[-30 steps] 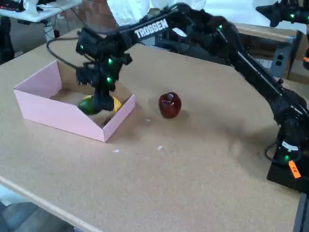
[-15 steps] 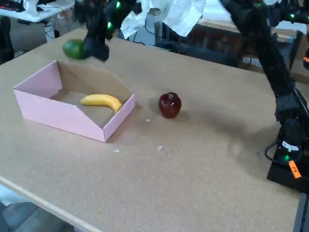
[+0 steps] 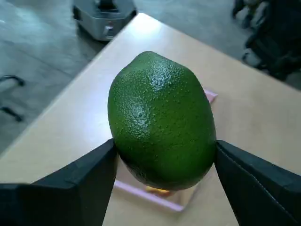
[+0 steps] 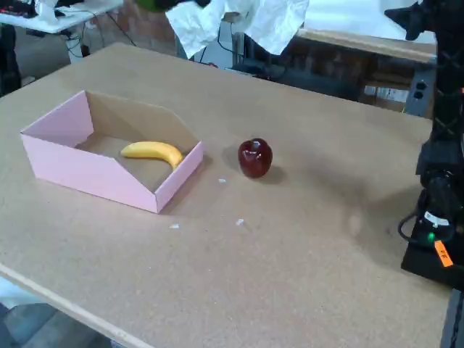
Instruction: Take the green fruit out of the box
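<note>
The green fruit (image 3: 162, 120) fills the wrist view, a pebbly dark-green lime-like fruit. My gripper (image 3: 164, 162) is shut on it, one black finger (image 3: 80, 183) pressing its left side and the other its right. Far below it lies the pink box (image 3: 155, 199), mostly hidden behind the fruit. In the fixed view the box (image 4: 80, 174) sits on the left of the table with only a yellow banana (image 4: 154, 151) inside. The gripper has risen almost out of that picture; just a sliver of the green fruit (image 4: 150, 3) shows at the top edge.
A dark red apple (image 4: 255, 157) stands on the table right of the box. The arm's base (image 4: 435, 225) is at the table's right edge. White cloth (image 4: 246, 18) hangs behind the table. A grey machine (image 3: 103, 16) stands on the floor beyond the table's end.
The gripper has lifted the green fruit out of the box and carried it steeply up and back, nearly leaving the fixed view. The banana and apple have not moved.
</note>
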### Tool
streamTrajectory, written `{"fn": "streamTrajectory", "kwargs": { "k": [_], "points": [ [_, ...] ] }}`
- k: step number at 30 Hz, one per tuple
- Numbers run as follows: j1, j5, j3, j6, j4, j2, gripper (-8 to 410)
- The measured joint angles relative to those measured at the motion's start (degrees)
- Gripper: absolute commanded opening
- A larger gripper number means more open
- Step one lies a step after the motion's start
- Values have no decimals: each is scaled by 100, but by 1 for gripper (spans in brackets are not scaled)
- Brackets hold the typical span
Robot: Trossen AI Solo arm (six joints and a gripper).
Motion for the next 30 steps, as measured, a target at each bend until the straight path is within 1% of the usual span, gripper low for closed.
{"fn": "streamTrajectory", "kwargs": {
  "k": [5, 11, 13, 17, 19, 22, 30],
  "points": [
    [153, -286, 0, 273, -835, -369, 104],
    [393, -376, -96, 634, -1665, -485, 104],
    [459, -382, -238, 750, -1832, -498, 104],
    [538, -389, -787, 911, -1899, -520, 104],
    [553, -389, -1196, 955, -1799, -527, 104],
    [566, -389, -1919, 999, -1370, -540, 104],
    [564, -378, -3939, 1043, 330, -549, 104]
  ]
}}
